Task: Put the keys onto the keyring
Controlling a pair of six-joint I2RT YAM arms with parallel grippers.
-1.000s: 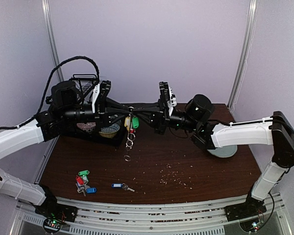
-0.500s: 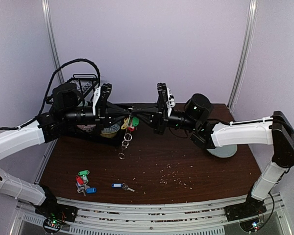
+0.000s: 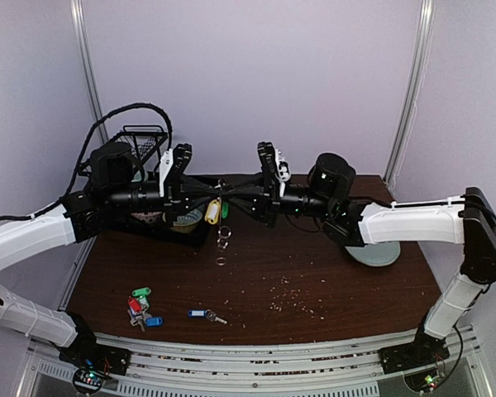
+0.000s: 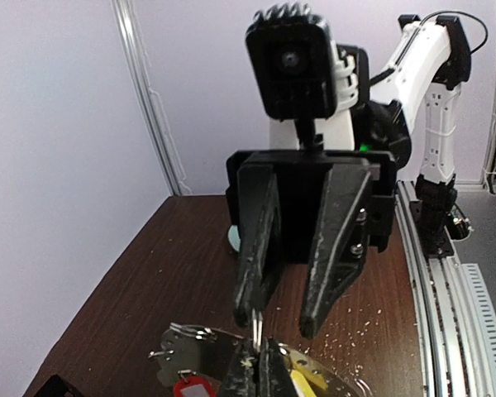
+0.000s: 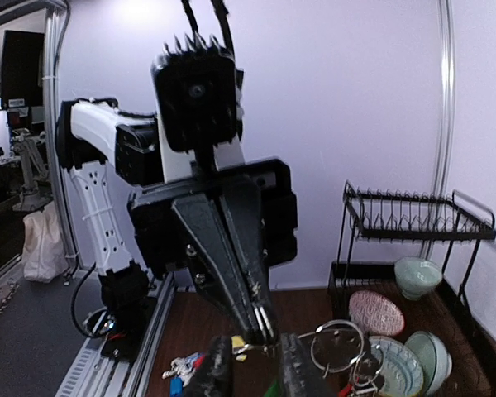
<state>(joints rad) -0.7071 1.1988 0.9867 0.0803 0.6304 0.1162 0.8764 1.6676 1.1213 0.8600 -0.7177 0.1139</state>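
Left hand pinching keyring, right hand parted

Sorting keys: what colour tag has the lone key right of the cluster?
Blue: the lone key shows best in the top external view.

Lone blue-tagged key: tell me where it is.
Top view: the lone blue-tagged key lies near the front edge of the table, left of centre, just right of the key cluster.
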